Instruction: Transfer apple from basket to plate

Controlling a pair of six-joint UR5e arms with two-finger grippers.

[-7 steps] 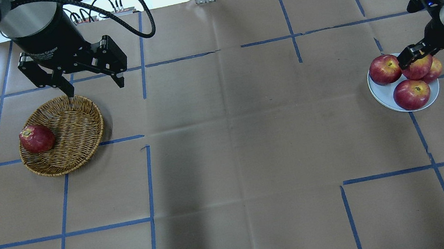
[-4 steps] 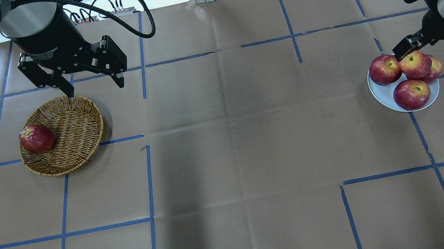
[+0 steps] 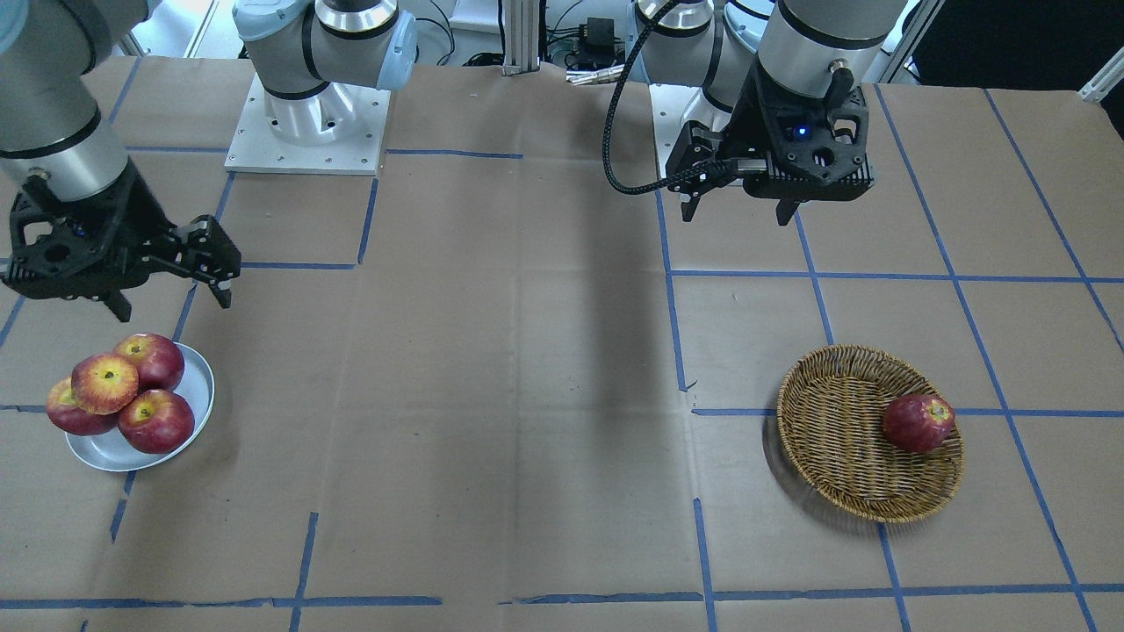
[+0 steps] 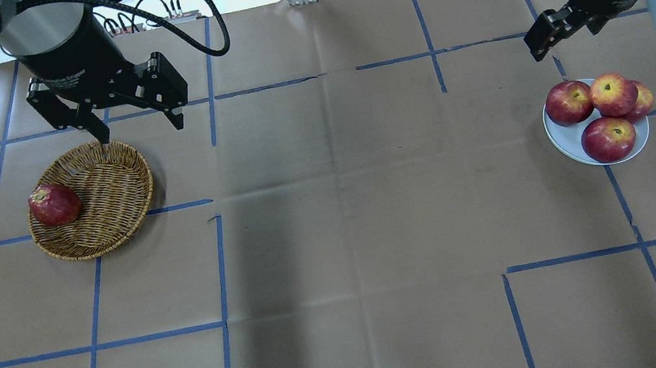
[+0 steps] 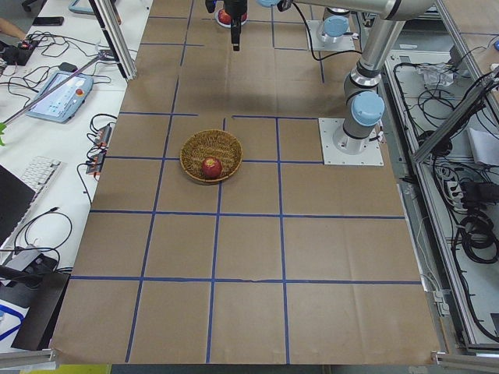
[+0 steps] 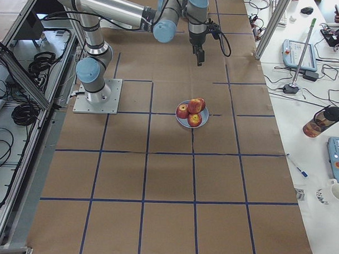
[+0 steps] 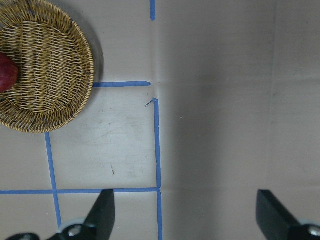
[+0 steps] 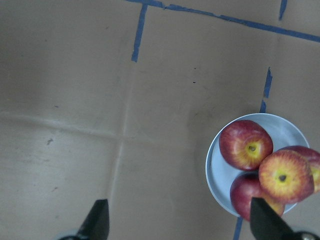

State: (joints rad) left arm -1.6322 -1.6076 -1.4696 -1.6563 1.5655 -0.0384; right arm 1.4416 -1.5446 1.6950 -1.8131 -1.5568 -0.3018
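The lighter, yellow-streaked apple (image 4: 614,94) lies on top of three darker apples on the pale plate (image 4: 567,141). It also shows in the front view (image 3: 105,383) and in the right wrist view (image 8: 282,176). My right gripper (image 3: 171,304) is open and empty. It hangs high above the table, beside the plate on the robot's side. The wicker basket (image 4: 104,186) holds one dark red apple (image 4: 53,205). My left gripper (image 4: 142,132) is open and empty, above the table just past the basket's far rim.
Brown paper with blue tape lines covers the table. The plate (image 3: 198,386) sits far on my right and the basket (image 3: 834,439) far on my left. A black cable loops off my left wrist (image 4: 198,27).
My right gripper has risen off the lighter apple and moved up and away from the plate. The apple stays on the pile. My left arm has not moved.
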